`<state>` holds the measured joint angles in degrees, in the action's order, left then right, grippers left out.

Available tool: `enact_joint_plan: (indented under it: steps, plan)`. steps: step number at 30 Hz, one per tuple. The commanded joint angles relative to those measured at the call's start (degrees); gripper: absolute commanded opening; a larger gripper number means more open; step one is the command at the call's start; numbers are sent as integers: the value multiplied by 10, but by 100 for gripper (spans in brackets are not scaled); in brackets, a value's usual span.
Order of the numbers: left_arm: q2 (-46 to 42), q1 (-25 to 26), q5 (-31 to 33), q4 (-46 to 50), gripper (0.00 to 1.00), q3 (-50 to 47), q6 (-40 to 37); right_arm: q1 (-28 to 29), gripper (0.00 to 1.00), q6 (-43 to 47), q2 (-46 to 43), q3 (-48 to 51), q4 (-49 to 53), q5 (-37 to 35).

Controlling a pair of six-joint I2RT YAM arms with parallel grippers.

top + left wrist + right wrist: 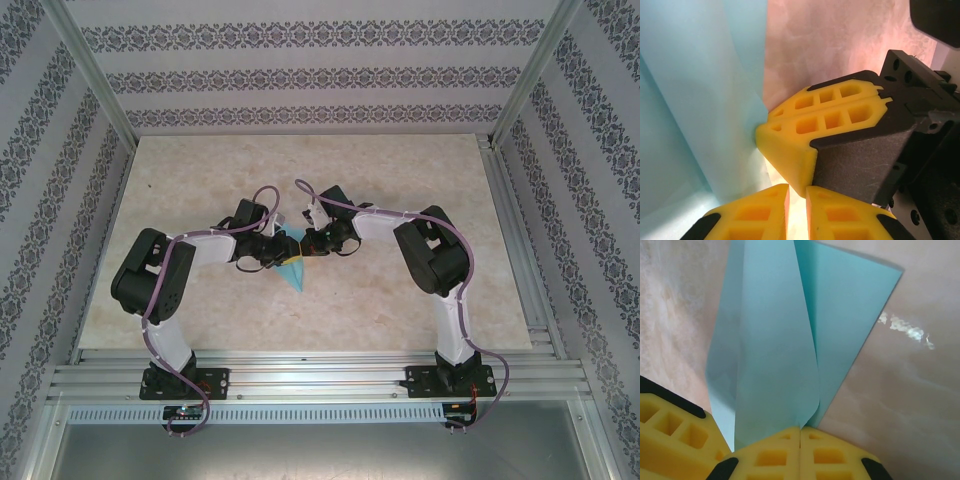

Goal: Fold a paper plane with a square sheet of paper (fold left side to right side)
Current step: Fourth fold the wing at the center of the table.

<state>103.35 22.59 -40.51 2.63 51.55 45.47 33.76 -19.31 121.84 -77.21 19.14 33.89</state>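
Beige marbled table (200, 180), patterned walls (300, 70); right gripper (800, 432) pinching paper plane (775, 350), left gripper (797, 195) empty.

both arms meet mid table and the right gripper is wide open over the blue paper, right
No: the right gripper is shut, pinching the blue paper, not wide open over it. The right wrist view shows this. The rest holds.

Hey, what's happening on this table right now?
Two robot arms are working on a turquoise paper in the middle of the table. The paper is creased into a narrow, pointed shape with layered flaps. The right gripper is shut, with its tips against one end of the paper. The left gripper sits right beside it, fingers nearly together. No paper is between them.
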Motion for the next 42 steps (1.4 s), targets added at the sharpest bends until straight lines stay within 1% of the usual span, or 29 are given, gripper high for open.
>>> enact_joint_plan:
  steps: [1,3,8,10,22,29,42]
  plan:
    - [25,8,24,4,16,7,-11,10,1,15,31,0,31,-36]
    - [25,8,27,6,15,5,-12,10,1,15,32,-1,32,-35]
    - [11,7,40,7,8,-5,-12,10,1,16,33,-2,34,-36]
    - [5,7,44,9,7,-5,-13,10,1,16,34,-2,34,-36]
    - [-26,-3,66,38,6,-15,-26,10,1,18,34,-1,36,-36]
    - [-8,-3,38,1,7,-16,-10,10,1,18,34,-2,37,-35]
    - [23,4,35,-9,8,-11,-9,10,1,17,36,-7,41,-35]
